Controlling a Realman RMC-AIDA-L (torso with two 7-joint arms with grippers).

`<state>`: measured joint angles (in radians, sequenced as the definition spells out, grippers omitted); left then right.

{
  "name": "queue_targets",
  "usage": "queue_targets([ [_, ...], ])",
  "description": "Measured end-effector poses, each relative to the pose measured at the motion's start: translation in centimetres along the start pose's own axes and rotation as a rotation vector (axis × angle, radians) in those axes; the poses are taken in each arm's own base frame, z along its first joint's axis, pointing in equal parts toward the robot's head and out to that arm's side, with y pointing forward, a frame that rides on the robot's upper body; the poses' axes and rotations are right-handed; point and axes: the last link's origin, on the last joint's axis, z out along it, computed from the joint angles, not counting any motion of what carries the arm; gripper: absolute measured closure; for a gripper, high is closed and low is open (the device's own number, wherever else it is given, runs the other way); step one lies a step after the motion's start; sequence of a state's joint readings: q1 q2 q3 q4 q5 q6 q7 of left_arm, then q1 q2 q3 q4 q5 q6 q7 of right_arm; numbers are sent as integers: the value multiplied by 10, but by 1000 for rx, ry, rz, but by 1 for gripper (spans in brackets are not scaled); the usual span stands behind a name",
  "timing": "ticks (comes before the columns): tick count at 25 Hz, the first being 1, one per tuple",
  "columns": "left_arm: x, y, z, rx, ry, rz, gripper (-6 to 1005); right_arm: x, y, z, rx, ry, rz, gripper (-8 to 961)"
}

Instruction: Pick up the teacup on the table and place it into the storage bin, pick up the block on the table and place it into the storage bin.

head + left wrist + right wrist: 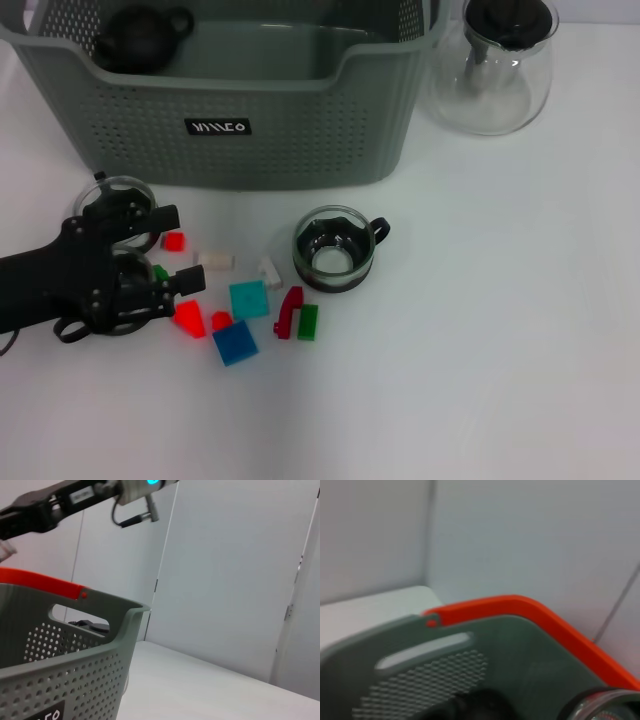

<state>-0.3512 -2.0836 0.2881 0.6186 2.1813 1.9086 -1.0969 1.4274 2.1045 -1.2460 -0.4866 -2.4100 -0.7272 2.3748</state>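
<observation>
The grey-green storage bin (300, 130) stands at the back of the table, with a black teapot (140, 38) inside it. A glass teacup (335, 250) with a black handle stands in front of the bin. A second glass teacup (118, 195) sits at the left, partly hidden by my left gripper (180, 248), which is open low over the table. A small red block (173, 241) lies below its fingertips. Several more blocks lie nearby, among them a teal one (248, 299) and a blue one (235, 343). My right arm (30, 510) shows high above the bin (75, 655).
A glass carafe (495, 70) with a black lid stands to the right of the bin. An orange band (520, 610) runs along the bin's far rim. White table stretches to the right of and in front of the blocks.
</observation>
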Motion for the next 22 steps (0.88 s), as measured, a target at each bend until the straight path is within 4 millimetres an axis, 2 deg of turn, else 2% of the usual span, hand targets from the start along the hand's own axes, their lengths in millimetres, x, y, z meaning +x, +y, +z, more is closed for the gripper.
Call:
queue_targets([
  [5,-1,0,1,0,1,-2,178,22,-3,14,52,35,40,848],
  [9,0,0,1,0,1,-2,178,51,-4,17,32,91,85,834],
  [13,1,-1,3,-7,1,3,178,73,0,16,-21,136,112,819],
  [17,1,-1,6,-11,3,0,178,84,-2,15,-29,153,131,805],
  [22,0,-2,7,-6,-2,-2,177,87,-3,14,-30,158,138,786],
])
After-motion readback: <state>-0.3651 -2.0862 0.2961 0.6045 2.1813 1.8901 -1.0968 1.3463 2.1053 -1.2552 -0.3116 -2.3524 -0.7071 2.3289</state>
